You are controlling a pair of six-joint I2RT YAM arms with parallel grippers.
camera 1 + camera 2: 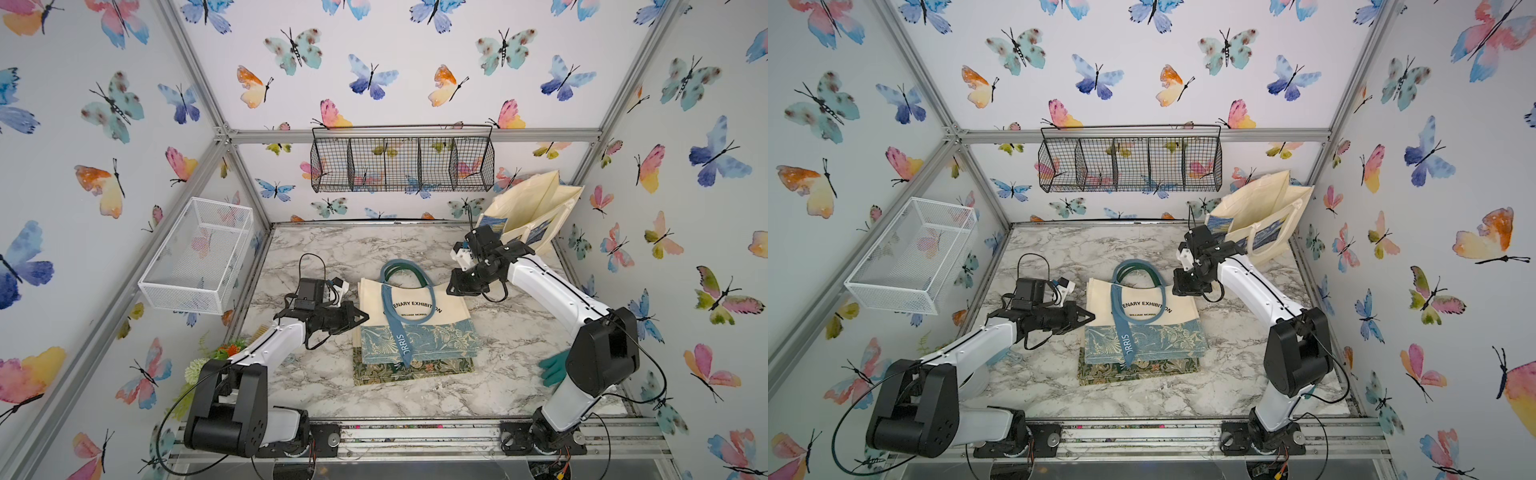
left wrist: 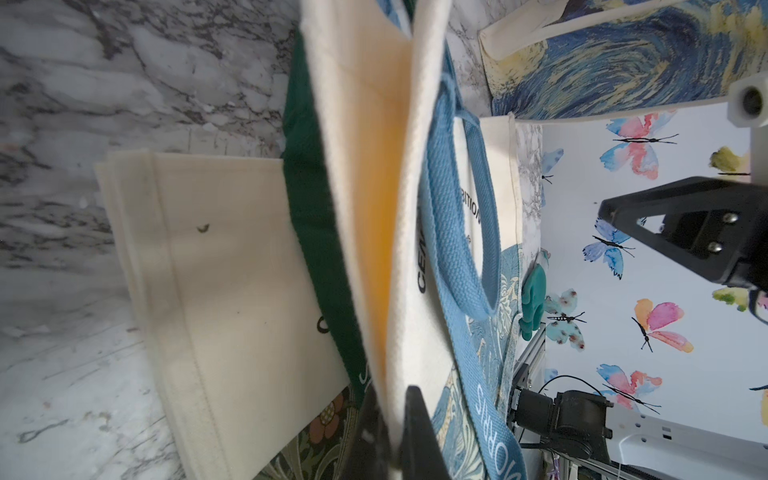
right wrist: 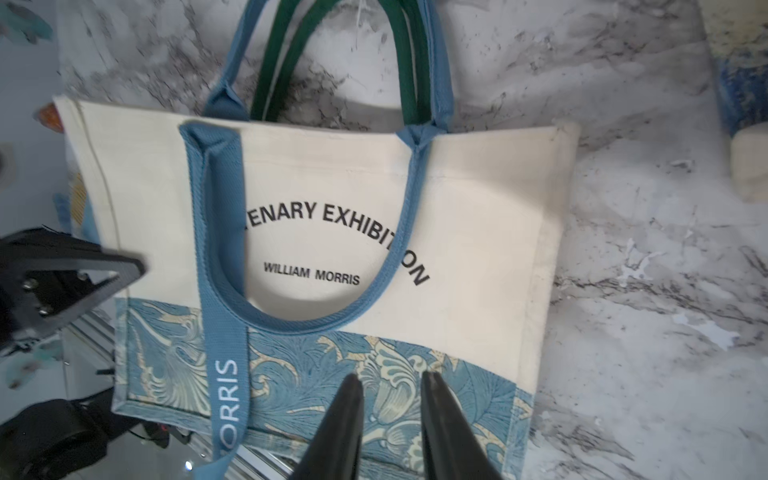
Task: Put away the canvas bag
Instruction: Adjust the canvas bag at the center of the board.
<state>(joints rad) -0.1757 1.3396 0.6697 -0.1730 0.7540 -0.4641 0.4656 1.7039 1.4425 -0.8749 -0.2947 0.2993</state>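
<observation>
Matt woven canvas bag (image 3: 478, 232), ribbed webbing handle (image 3: 220, 232) — smooth marble-look tabletop (image 3: 644, 332), wire basket (image 1: 403, 164)

Lower bag (image 1: 436, 370): mostly covered by the upper canvas bag (image 1: 455, 316); only a green floral strip, the green handles (image 3: 409, 62) and part of its cream canvas show. Print on the upper canvas bag: first letters hidden under the blue handle (image 3: 220, 232); strap lettering cut by the frame edge. Left claw (image 2: 390, 392): fingers cut off at the edge, nipped canvas too near the lens, blurred. Right claw (image 3: 391, 376): fingers cut off likewise. Teal item (image 1: 555, 368) half behind the right arm (image 1: 602, 357), kind unclear. Standing bag (image 1: 536, 199): base hidden by that arm.
</observation>
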